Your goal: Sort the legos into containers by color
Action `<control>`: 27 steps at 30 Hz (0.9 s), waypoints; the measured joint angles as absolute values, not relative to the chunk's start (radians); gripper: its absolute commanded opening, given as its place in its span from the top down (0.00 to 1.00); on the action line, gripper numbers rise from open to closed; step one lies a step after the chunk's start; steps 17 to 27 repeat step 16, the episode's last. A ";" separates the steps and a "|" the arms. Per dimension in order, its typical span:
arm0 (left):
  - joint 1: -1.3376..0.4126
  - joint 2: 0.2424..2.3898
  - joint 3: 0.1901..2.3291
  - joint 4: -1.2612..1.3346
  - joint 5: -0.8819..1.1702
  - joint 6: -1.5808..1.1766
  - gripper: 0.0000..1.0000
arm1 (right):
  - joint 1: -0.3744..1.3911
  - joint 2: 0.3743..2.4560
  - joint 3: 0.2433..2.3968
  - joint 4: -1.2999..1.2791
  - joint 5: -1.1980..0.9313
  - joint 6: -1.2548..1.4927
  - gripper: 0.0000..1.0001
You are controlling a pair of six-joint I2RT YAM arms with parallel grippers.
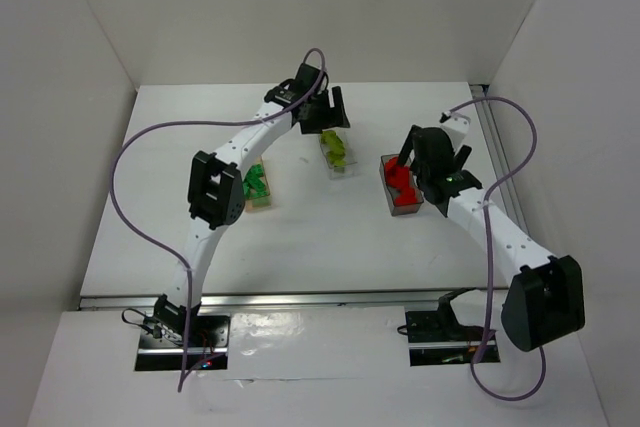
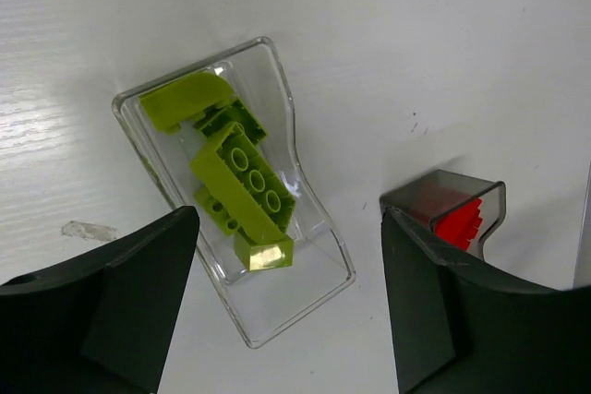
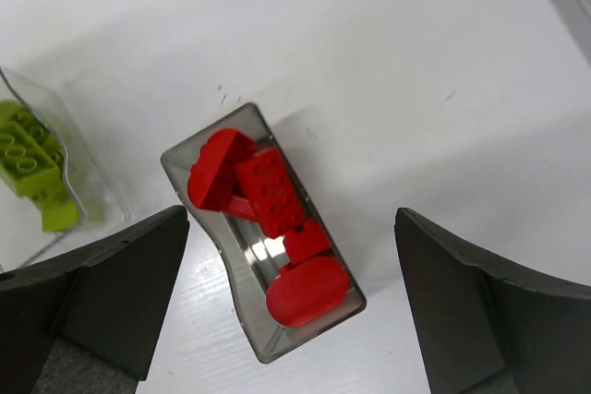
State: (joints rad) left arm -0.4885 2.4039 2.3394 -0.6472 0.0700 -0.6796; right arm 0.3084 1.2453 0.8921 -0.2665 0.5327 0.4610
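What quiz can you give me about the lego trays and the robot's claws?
1. True or false: the red bricks share a tray with the lime bricks.
2. What colour are the bricks in the peach tray? A red, B dark green, C lime.
3. Fill in the blank: the left claw and the right claw are both ____.

Key: 1 false; 2 B; 3 open.
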 measured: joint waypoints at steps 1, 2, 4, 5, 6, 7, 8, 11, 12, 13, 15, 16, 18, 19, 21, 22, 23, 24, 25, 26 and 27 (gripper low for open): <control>-0.490 2.401 2.338 -0.648 0.075 -0.678 0.13 | 0.307 1.232 0.892 -0.268 0.550 0.470 0.00; -0.491 2.392 2.331 -0.648 0.079 -0.676 0.13 | 0.307 1.222 0.892 -0.268 0.569 0.480 0.00; -0.491 2.354 2.300 -0.650 0.083 -0.659 0.13 | 0.307 1.210 0.892 -0.271 0.595 0.498 0.00; -0.490 2.320 2.272 -0.652 0.084 -0.653 0.13 | 0.305 1.209 0.892 -0.273 0.606 0.506 0.00; -0.490 2.285 2.246 -0.651 0.087 -0.646 0.13 | 0.305 1.209 0.892 -0.277 0.616 0.510 0.00; -0.490 2.229 2.202 -0.636 0.089 -0.628 0.13 | 0.305 1.209 0.892 -0.282 0.624 0.516 0.00; -0.491 2.172 2.160 -0.621 0.091 -0.619 0.13 | 0.305 1.209 0.892 -0.287 0.630 0.521 0.00; -0.491 1.930 1.956 -0.542 0.093 -0.579 0.13 | 0.303 1.208 0.892 -0.299 0.643 0.531 0.00; -0.492 1.837 1.879 -0.495 0.095 -0.570 0.13 | 0.303 1.208 0.892 -0.303 0.645 0.534 0.00; -0.492 1.761 1.830 -0.475 0.094 -0.560 0.13 | 0.302 1.208 0.892 -0.308 0.646 0.535 0.00; -0.495 1.604 1.727 -0.418 0.087 -0.539 0.12 | 0.300 1.205 0.892 -0.315 0.653 0.535 0.00; -0.498 1.542 1.694 -0.399 0.083 -0.525 0.12 | 0.300 1.201 0.890 -0.316 0.653 0.535 0.00; -0.498 1.542 1.694 -0.399 0.083 -0.525 0.12 | 0.300 1.201 0.890 -0.316 0.653 0.535 0.00; -0.498 1.542 1.694 -0.399 0.083 -0.525 0.12 | 0.300 1.201 0.890 -0.316 0.653 0.535 0.00; -0.498 1.542 1.694 -0.399 0.083 -0.525 0.12 | 0.300 1.201 0.890 -0.316 0.653 0.535 0.00; -0.498 1.542 1.694 -0.399 0.083 -0.525 0.12 | 0.300 1.201 0.890 -0.316 0.653 0.535 0.00; -0.498 1.542 1.694 -0.399 0.083 -0.525 0.12 | 0.300 1.201 0.890 -0.316 0.653 0.535 0.00; -0.498 1.542 1.694 -0.399 0.083 -0.525 0.12 | 0.300 1.201 0.890 -0.316 0.653 0.535 0.00; -0.498 1.542 1.694 -0.399 0.083 -0.525 0.12 | 0.300 1.201 0.890 -0.316 0.653 0.535 0.00; -0.498 1.542 1.694 -0.399 0.083 -0.525 0.12 | 0.300 1.201 0.890 -0.316 0.653 0.535 0.00; -0.498 1.542 1.694 -0.399 0.083 -0.525 0.12 | 0.300 1.201 0.890 -0.316 0.653 0.535 0.00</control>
